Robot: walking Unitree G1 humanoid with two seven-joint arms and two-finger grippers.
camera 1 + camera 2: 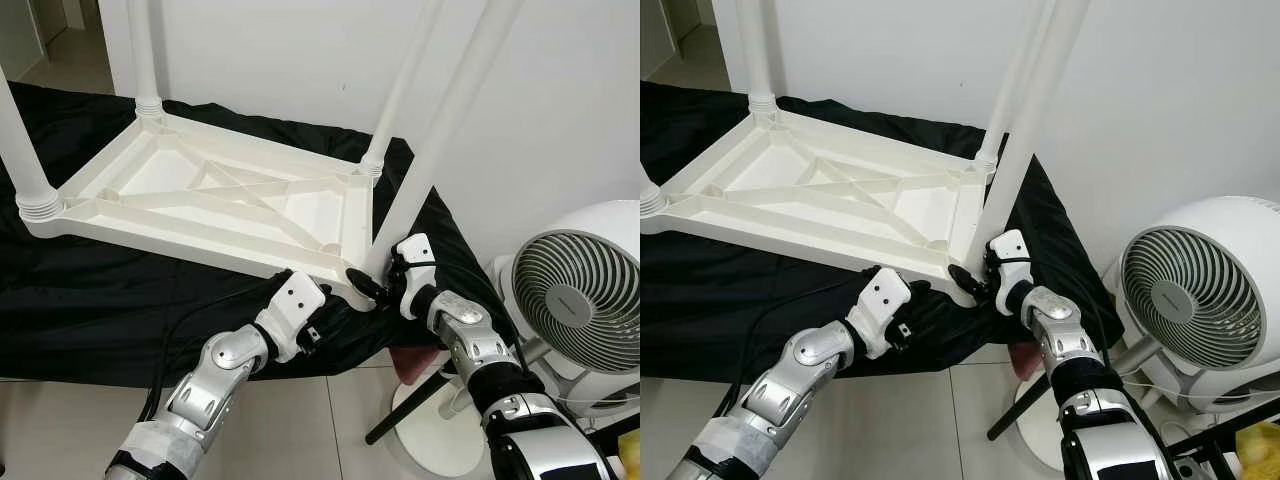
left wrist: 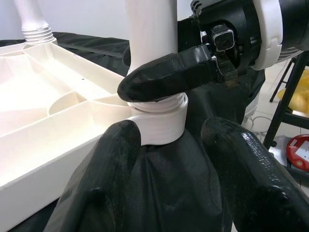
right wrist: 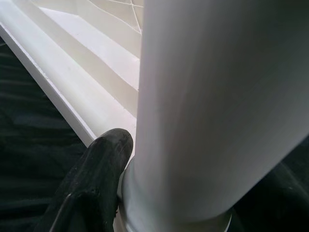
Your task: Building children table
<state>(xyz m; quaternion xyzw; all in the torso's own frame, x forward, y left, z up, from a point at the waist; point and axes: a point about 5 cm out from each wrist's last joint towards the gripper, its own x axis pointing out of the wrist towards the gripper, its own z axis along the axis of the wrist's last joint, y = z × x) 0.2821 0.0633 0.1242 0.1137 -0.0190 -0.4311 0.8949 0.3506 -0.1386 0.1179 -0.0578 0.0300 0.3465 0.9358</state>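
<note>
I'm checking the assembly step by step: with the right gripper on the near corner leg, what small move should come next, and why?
Probably a further twist of the leg by the right gripper, which is clamped on it just above the threaded socket of the upturned table top. The left gripper is open at that corner on the black cloth, seemingly steadying it.

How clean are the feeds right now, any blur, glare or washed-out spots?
Both eye views are sharp and evenly lit. In the left wrist view the left hand's fingers are soft foreground blurs and the table leg is evenly exposed. In the right wrist view the leg looms large, pale and nearly featureless.
</note>
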